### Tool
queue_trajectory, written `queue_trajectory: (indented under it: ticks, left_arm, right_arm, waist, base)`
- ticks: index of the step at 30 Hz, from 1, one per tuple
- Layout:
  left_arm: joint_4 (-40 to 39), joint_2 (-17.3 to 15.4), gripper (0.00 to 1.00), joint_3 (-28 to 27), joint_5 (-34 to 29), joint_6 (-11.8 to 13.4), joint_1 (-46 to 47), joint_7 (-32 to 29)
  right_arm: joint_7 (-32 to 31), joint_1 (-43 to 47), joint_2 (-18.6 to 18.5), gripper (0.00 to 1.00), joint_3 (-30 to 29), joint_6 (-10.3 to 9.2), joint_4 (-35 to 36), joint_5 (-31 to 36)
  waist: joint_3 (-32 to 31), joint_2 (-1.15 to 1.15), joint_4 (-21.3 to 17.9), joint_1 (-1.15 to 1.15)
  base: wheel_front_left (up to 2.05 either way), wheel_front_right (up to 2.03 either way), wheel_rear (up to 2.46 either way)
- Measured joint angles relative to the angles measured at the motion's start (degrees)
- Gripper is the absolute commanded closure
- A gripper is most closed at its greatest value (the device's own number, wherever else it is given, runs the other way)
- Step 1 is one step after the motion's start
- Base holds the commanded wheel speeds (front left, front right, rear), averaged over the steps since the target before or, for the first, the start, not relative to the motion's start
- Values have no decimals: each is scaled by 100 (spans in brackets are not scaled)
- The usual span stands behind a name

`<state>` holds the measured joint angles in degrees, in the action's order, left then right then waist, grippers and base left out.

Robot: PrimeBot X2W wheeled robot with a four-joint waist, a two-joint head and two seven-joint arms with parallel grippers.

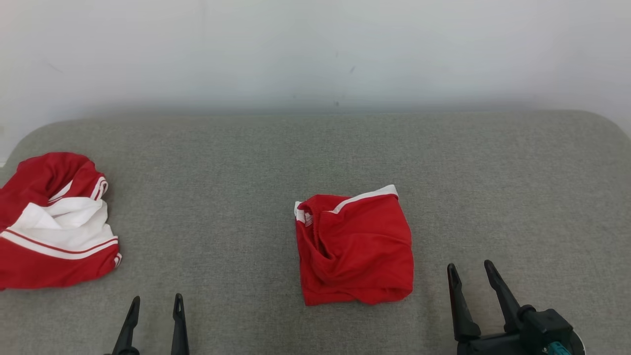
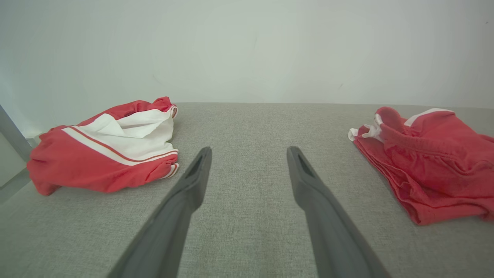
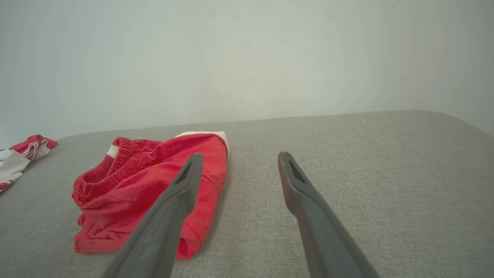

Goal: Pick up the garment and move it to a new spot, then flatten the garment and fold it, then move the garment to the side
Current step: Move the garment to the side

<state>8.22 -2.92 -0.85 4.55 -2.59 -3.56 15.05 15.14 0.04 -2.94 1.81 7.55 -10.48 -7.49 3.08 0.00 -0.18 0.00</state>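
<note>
Both jaws spread, empty. Left gripper (image 1: 157,297) sits well left of the red garment (image 1: 355,246), right gripper (image 1: 469,265) just right of it. Garment is mid-cushion (image 1: 246,162), loosely folded. Risk: a single-layer pinch probably unfolds it. Far left, the red-and-white garment (image 1: 54,222) is a wrong-target risk.

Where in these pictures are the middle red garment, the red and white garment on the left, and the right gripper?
middle red garment (image 1: 357,249): head view, centre of its red cloth.
red and white garment (image 1: 59,222): head view, on its white panel.
right gripper (image 1: 469,265): head view, midway between its two fingertips.
</note>
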Motion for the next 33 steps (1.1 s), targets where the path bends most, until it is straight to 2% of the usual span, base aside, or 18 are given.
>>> queue_trajectory:
  ticks: [8,15,22,29,31,32,33]
  left_arm:
    - [20,-1,0,57,9,-21,9,0]
    - [87,0,0,178,58,-43,140,0]
    - [159,0,0,299,104,-45,302,0]
    - [152,0,0,345,122,7,330,0]
    - [142,0,0,336,133,9,330,0]
    - [137,1,0,336,138,8,330,0]
    - [138,0,0,342,140,7,331,0]
  right_arm:
    - [0,-416,1,0,14,0,-592,15]
    - [-8,-1491,2,0,-136,0,-1964,200]
    - [-672,-2558,-31,0,-138,0,-3466,92]
    - [-912,-2767,-32,0,162,0,-4034,-371]
    - [-965,-2814,-32,56,287,0,-4096,-557]
    - [-962,-2825,-30,100,358,0,-4103,-638]
    - [-947,-2834,-27,100,405,0,-4109,-688]
  waist:
    - [33,0,250,0]
    - [216,1,477,0]
    - [443,1,730,1]
    - [501,0,795,0]
    - [503,0,758,0]
    - [507,0,736,0]
    - [512,0,716,0]
  base:
    - [0,0,0]
    - [0,0,0]
    - [0,0,0]
    - [0,0,0]
    - [0,0,0]
    - [0,0,0]
    - [0,0,0]
